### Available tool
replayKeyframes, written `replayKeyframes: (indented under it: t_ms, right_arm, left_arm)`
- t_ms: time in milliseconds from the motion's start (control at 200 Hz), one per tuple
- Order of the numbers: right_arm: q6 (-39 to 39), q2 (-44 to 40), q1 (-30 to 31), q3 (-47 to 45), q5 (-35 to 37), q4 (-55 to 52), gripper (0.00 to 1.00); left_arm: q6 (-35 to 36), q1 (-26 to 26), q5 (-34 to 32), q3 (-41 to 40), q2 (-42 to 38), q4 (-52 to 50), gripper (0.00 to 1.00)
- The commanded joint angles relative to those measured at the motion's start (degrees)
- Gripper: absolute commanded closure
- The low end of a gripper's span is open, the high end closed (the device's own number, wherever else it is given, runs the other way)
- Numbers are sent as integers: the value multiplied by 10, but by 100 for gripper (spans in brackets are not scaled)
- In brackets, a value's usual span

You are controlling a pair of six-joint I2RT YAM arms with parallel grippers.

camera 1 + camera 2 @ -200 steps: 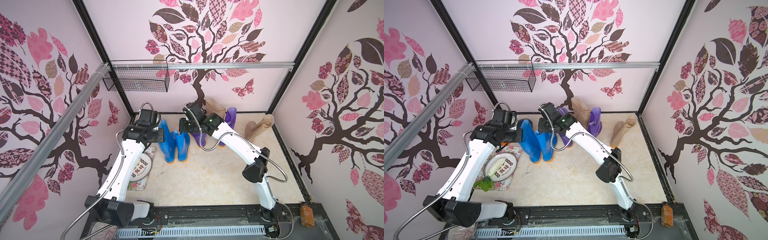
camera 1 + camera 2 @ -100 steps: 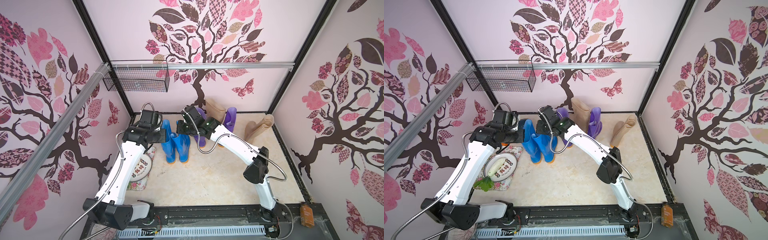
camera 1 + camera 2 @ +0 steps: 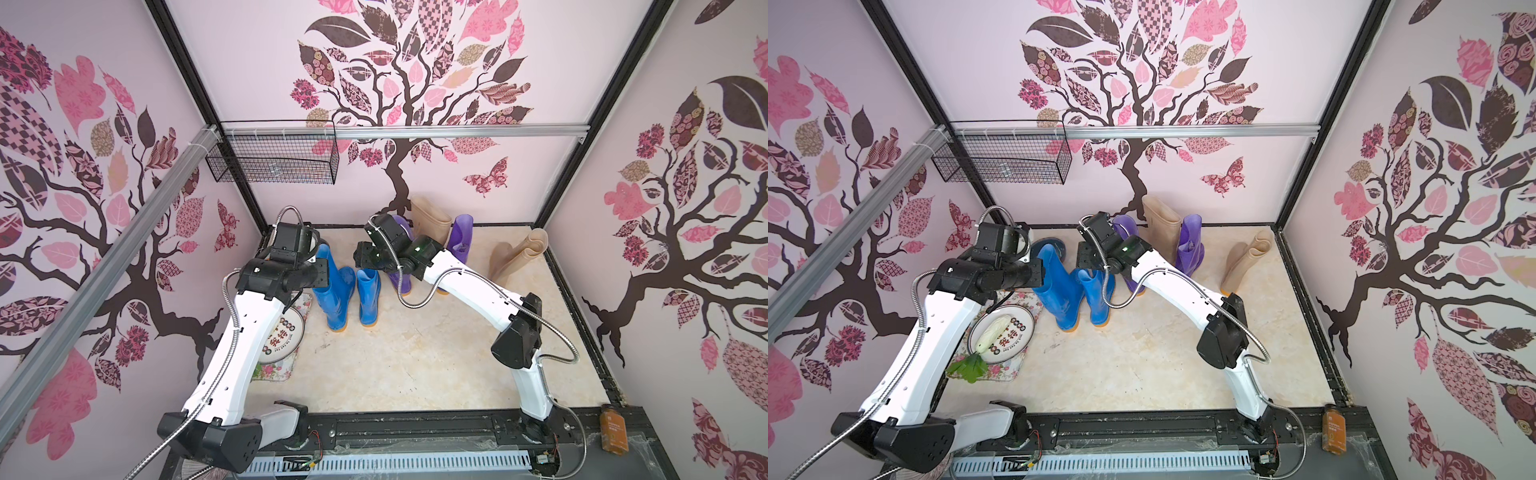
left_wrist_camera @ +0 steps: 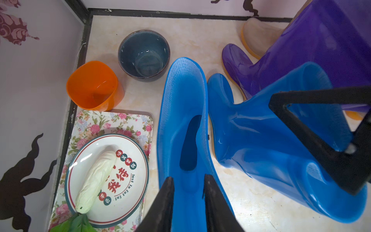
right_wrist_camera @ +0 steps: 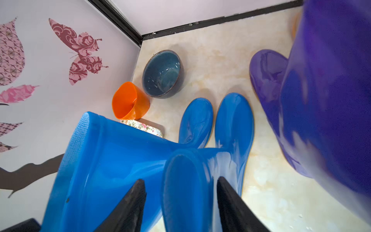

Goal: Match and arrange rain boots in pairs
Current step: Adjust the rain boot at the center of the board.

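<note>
Two blue rain boots [image 3: 332, 299] [image 3: 369, 297] stand side by side, toes toward the back wall. My left gripper [image 4: 188, 176] hangs open over the left boot's [image 4: 180, 120] mouth. Over the right boot's [image 5: 186, 190] top my right gripper [image 5: 180, 179] is open, its fingers clear of the shaft on both sides. A purple boot [image 3: 401, 278] stands just right of the blue pair, partly behind my right arm. Another purple boot [image 3: 459, 239] and a beige boot [image 3: 430, 216] stand at the back wall. A second beige boot [image 3: 515, 257] stands near the right wall.
An orange cup [image 4: 92, 86] and a grey-blue bowl [image 4: 143, 55] sit in the back left corner. A floral tray [image 4: 90, 120] carries a plate [image 4: 128, 200] with a toy cabbage [image 4: 96, 180], close to the left blue boot. A wire basket [image 3: 270, 153] hangs on the wall. A bottle [image 3: 613, 428] stands front right.
Both grippers' jaws have parted above the blue boots' tops. The right gripper has shifted slightly left, and the two blue boots now stand close together.
</note>
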Motion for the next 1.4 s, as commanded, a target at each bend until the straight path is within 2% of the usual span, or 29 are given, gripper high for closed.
replayKeyframes:
  t_ms: [0, 195, 310, 695, 845, 980, 1095, 1245, 1395]
  right_arm:
    - [-10, -57, 2, 4, 30, -1, 31]
    - [-38, -62, 1, 18, 33, -15, 17]
    - [-55, -62, 1, 24, 31, -29, 13]
    - [-155, -113, 1, 23, 26, -31, 11]
    - [-201, -145, 1, 35, 56, -48, 11]
    - [-243, -157, -1, 74, 108, -108, 10]
    - [-257, -177, -30, 72, 103, -153, 9]
    - [-284, -212, -86, 8, 57, -163, 10]
    - [-316, -181, -121, 14, 23, -193, 0]
  left_arm:
    - [-4, -1, -2, 8, -11, 9, 66]
    - [-4, 0, -7, 14, -6, 5, 63]
    - [-4, -1, -13, 16, -10, 3, 58]
    - [-11, -2, -20, 47, -18, -4, 48]
    - [-16, -15, -18, 76, -21, 0, 45]
    - [-19, -39, -16, 108, -14, 4, 44]
    - [-24, -56, -7, 129, 0, 7, 43]
    - [-35, -60, 17, 129, 5, 25, 42]
    - [-39, -61, 27, 120, 7, 34, 42]
